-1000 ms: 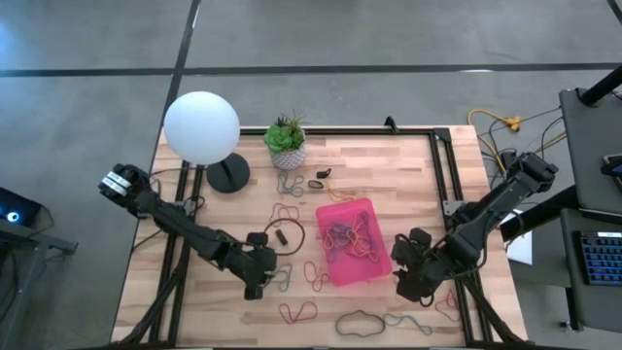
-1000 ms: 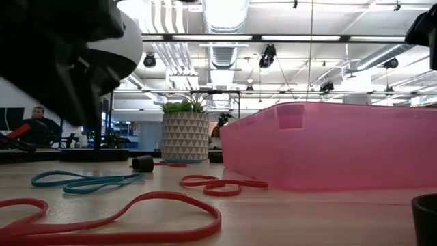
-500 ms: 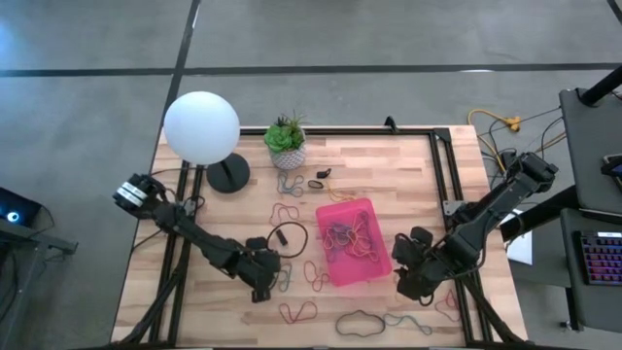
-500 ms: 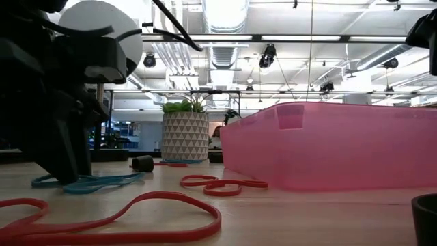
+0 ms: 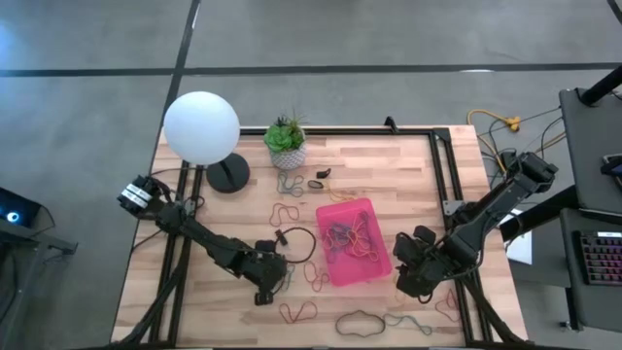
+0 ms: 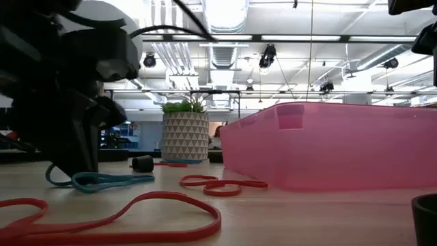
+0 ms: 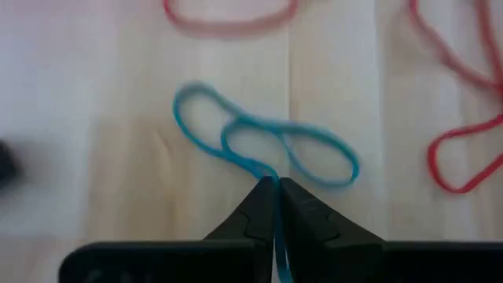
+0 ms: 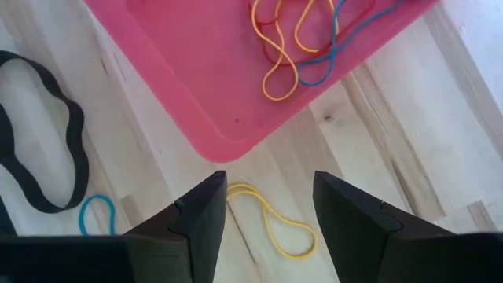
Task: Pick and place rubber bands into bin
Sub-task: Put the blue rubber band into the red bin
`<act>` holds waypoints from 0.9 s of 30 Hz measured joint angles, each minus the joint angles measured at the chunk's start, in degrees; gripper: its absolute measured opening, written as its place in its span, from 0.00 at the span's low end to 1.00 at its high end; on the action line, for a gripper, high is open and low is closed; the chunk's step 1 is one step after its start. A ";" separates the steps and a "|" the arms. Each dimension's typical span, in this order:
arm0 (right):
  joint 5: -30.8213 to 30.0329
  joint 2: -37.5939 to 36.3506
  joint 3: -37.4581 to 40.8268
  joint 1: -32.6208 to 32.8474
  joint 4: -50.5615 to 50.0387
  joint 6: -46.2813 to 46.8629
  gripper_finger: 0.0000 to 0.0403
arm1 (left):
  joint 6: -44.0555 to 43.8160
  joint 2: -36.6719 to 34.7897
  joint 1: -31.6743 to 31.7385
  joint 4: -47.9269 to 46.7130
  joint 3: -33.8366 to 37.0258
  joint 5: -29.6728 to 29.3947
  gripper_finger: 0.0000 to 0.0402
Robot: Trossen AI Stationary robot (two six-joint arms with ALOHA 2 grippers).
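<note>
Teal band: a blue-green rubber band (image 7: 263,153) is pinched at one end between the closed fingers of the left gripper (image 7: 275,206); the rest of the loop is left lying on the wood, just left of the bin (image 5: 381,273).
Bin: the pink translucent tray sits near the table's middle, and several coloured bands (image 5: 348,237) are already held in it.
Left gripper: it is set down at the table (image 5: 418,175) surface, left of the bin's lower left corner; its fingers are shut on the teal band.
Key relation: the band's long axis is stretched away from the fingertips, across the boards, so only the near end is caught; the bin lies to the right of this gripper, with a red band (image 5: 317,276) lying between them.
Right gripper: the right gripper (image 8: 267,206) is held open just off the bin's lower right corner, above a yellow band (image 8: 271,218) that lies on the wood between its fingers.
Nearer arm: both arms are close to the bin, one on each side.
Next move, as judged: a lift is called for, then a carry rightward over the bin's wall.
Risk: a thin pinch at one end may slip as the loop is dragged.
</note>
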State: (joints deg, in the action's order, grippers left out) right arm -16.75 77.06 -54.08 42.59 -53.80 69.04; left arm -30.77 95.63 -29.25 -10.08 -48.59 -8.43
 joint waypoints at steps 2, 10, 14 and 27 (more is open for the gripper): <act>-0.19 0.00 0.00 0.01 -0.03 0.00 0.44 | 3.45 -3.75 2.09 -0.55 -1.39 -0.46 0.00; -2.55 0.00 0.00 0.02 -0.42 1.04 0.44 | 21.25 -17.02 11.04 -4.13 -10.94 -7.85 0.00; -4.09 0.00 0.00 0.04 -4.86 4.64 0.44 | 27.01 -17.00 17.21 -2.80 -16.70 -5.97 0.00; 1.48 -1.07 0.07 9.16 -15.27 10.04 0.44 | 32.66 7.22 23.76 0.08 -34.28 10.06 0.02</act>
State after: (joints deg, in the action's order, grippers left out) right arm -15.27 75.99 -54.02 51.75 -69.06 79.07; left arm 1.89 102.84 -5.49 -10.00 -82.86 1.64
